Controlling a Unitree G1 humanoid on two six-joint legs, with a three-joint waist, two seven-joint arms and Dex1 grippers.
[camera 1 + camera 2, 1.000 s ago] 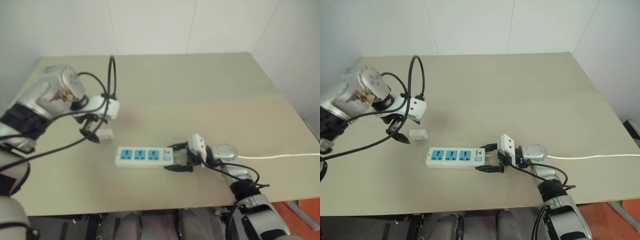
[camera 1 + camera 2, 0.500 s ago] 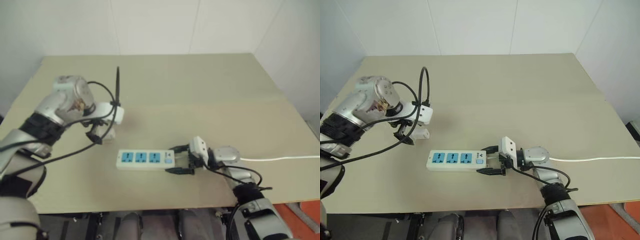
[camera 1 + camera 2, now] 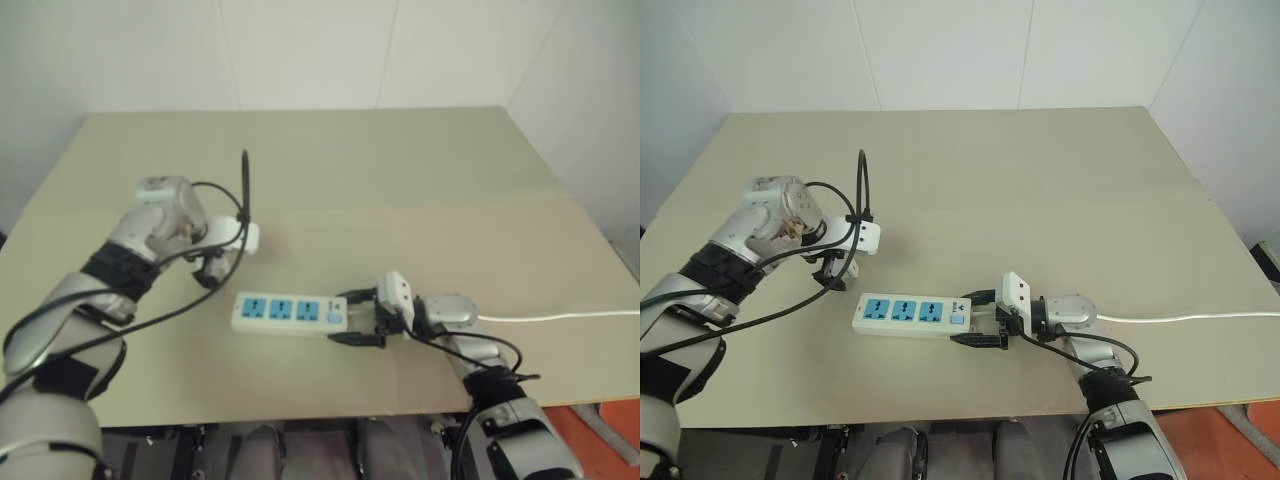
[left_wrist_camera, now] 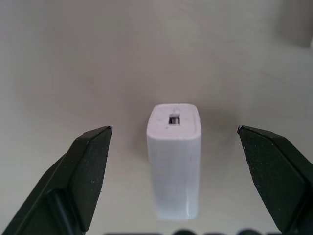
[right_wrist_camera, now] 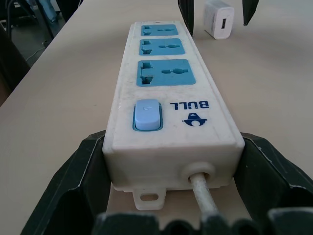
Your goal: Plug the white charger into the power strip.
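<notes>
Left gripper [image 3: 837,272], as your head view shows it, points steeply down at the table [image 3: 1040,180] just behind the far end of the strip [image 3: 910,315]; from here you cannot make out the charger under it. Right gripper [image 3: 982,318] lies nearly level at the strip's switch end, one finger on each long side, with the cord [image 3: 1180,318] running off to the right edge of the table. Your left wrist view shows the charger [image 4: 174,156] lying on the table between the two black fingers [image 4: 83,181], both standing wide apart and clear of it: nothing grasped. Your right wrist view shows both fingers [image 5: 73,196] pressed against the sides of the strip at the cord end, clamped on it; three blue sockets are empty, and the charger sits on the table just past the far socket.
</notes>
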